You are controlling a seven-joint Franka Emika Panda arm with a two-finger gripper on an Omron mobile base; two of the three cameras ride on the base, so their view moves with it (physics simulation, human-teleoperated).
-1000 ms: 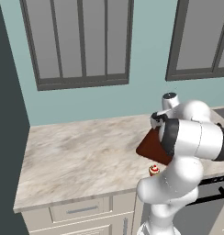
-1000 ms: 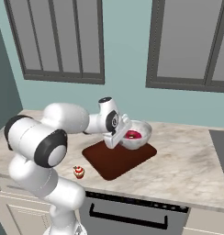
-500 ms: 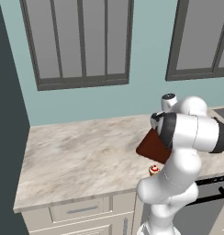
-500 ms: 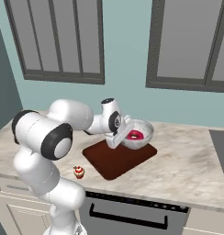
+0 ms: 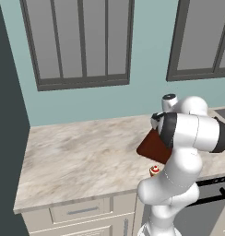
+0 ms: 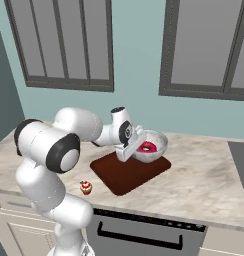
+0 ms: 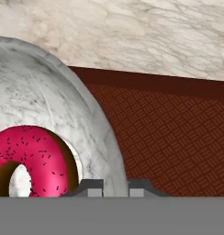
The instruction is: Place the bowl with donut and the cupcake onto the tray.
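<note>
My gripper [image 6: 130,148] is shut on the near rim of the pale bowl [image 6: 155,145], which sits slightly tilted at the far right corner of the dark reddish-brown tray [image 6: 125,176]. Whether the bowl touches the tray I cannot tell. The pink donut [image 6: 147,147] lies inside the bowl. In the hand view the gripper [image 7: 114,186] pinches the bowl's wall [image 7: 54,96], with the donut [image 7: 38,153] to the left and the tray [image 7: 178,137] beneath. The cupcake [image 6: 85,187] stands on the counter left of the tray, near the front edge. The left base view shows the tray [image 5: 151,146] and cupcake [image 5: 154,171] beside my arm.
The marble counter [image 6: 209,185] runs right of the tray to a dark stovetop edge [image 6: 240,150]. An oven door with a handle [image 6: 139,235] is under the counter's front. The teal wall and windows stand behind. A wide stretch of counter [image 5: 77,156] lies to the left.
The bowl with the donut has shifted slightly to the right over the tray, still in my gripper. My arm's elbow has swung. The cupcake has stayed put.
</note>
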